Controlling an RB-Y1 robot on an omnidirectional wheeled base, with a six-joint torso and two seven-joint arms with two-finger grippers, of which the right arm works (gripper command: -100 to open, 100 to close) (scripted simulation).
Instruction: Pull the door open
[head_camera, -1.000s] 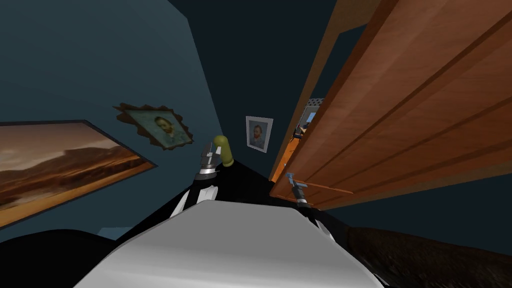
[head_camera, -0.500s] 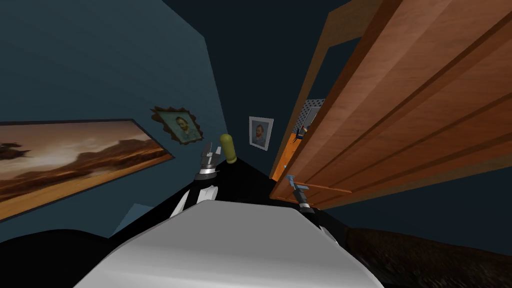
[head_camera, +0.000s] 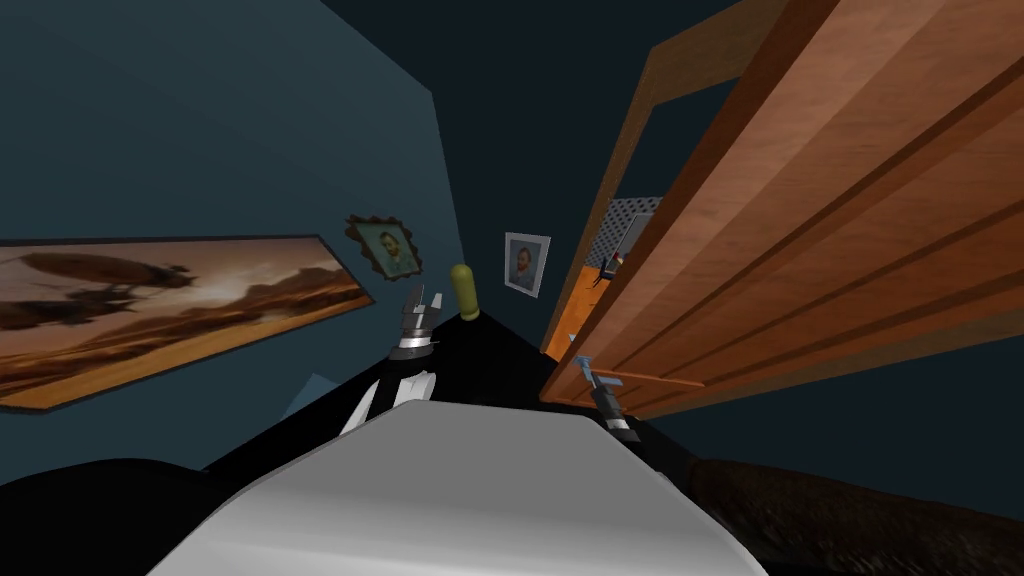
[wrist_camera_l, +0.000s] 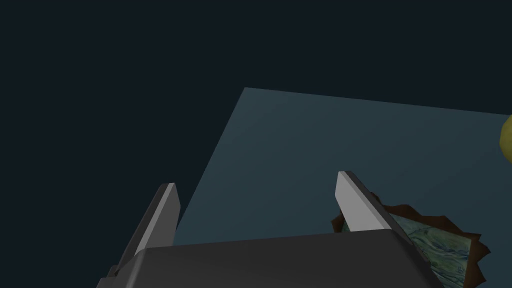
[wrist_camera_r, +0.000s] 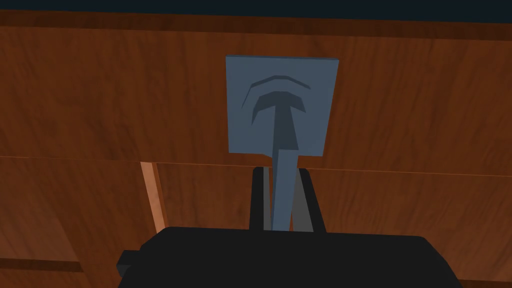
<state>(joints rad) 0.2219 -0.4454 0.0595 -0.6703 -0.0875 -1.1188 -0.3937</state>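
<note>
My right gripper (wrist_camera_r: 280, 172) is closed on the door handle (wrist_camera_r: 283, 125). Its two fingers press the sides of the blue-grey lever near its free end. From there the lever runs away from the gripper to a square plate (wrist_camera_r: 245, 125) of the same colour, set flat on the brown wooden door (wrist_camera_r: 100, 100).

In the head view the right gripper (head_camera: 592, 374) sits low and just right of centre, at the handle (head_camera: 582, 361) on the near end of the door (head_camera: 820, 230). The door sweeps from there to the upper right corner. It stands ajar from the wooden door frame (head_camera: 645, 140), which rises just left of it. An orange surface and a speckled grey panel show in the narrow gap between the two.

My left gripper (wrist_camera_l: 256, 180) is wide open and holds nothing; its fingers stand well apart. In the head view the left gripper (head_camera: 425, 297) is just left of centre, pointing at the teal wall (head_camera: 200, 120).

A yellow-green capsule-shaped object (head_camera: 463, 292) stands just right of the left gripper, and a portrait in a jagged brown frame (head_camera: 385, 247) hangs just above it to the left. A white-framed portrait (head_camera: 526, 264) hangs near centre, right of the capsule. A wide landscape painting (head_camera: 150, 300) fills the middle left. A black area lies across the lower middle.
</note>
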